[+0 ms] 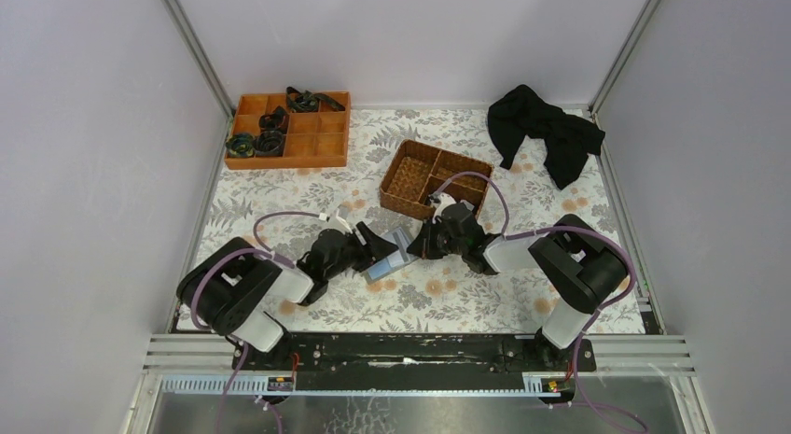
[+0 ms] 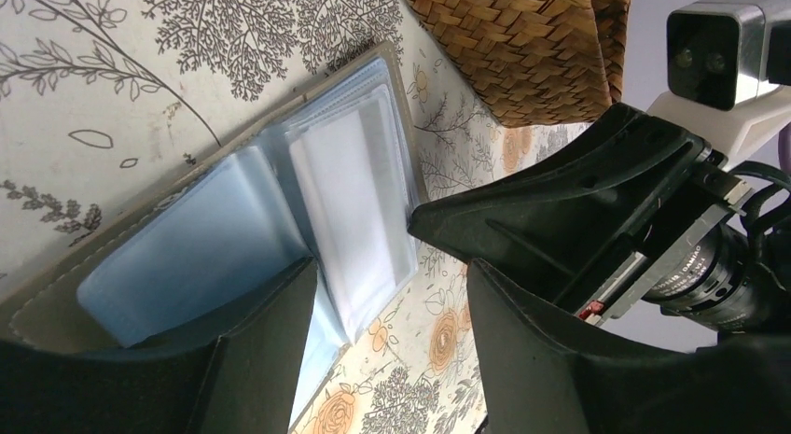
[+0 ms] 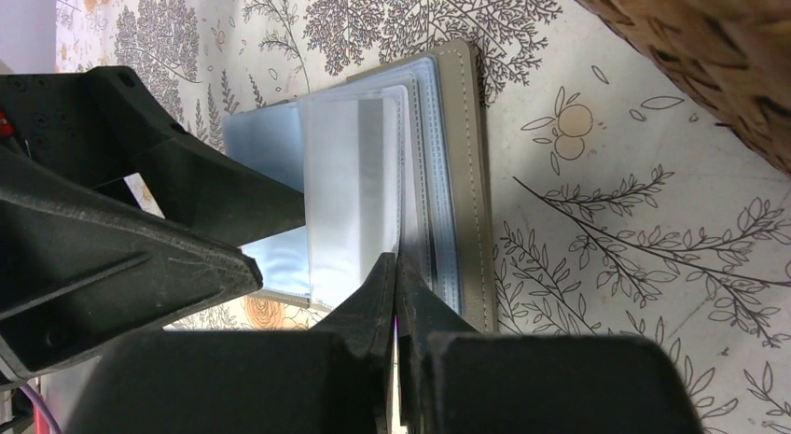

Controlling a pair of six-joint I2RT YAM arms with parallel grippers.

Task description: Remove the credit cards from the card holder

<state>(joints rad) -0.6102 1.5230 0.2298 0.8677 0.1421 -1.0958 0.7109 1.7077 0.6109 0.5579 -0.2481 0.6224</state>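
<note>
The left gripper (image 2: 390, 275) has its jaws open, well apart, and they squeeze nothing. One finger lies over the near corner of a pale blue leaf. The other stands above the flowered table cloth (image 1: 280, 196), just beside the edge of the clear sleeves.

The card holder (image 1: 392, 259) lies open and flat between the two grippers, directly in front of both pairs of jaws. Its cover is grey-beige with a stitched border, and inside is a fan of thin plastic sleeves, some clear and some pale blue. I cannot tell whether credit cards are inside these sleeves. The whitish and blue faces may be cards or only plastic.

The right gripper (image 3: 396, 266) has its jaws closed together, and the tips touch the near edge of the clear sleeves. I cannot tell whether one thin sleeve is pinched between them. The wicker basket (image 1: 434, 177) stands beyond these jaws, apart from the holder.

I judge the holder to be light and floppy, so it will probably slide or lift when something is pulled from it. One gripper should hold it down on the stiffer cover. The sleeves look glossy and slippery. A card is stiff, thin and smooth, so the best hold is on its short edge at the mouth of the sleeve, without catching the plastic together with it.
</note>
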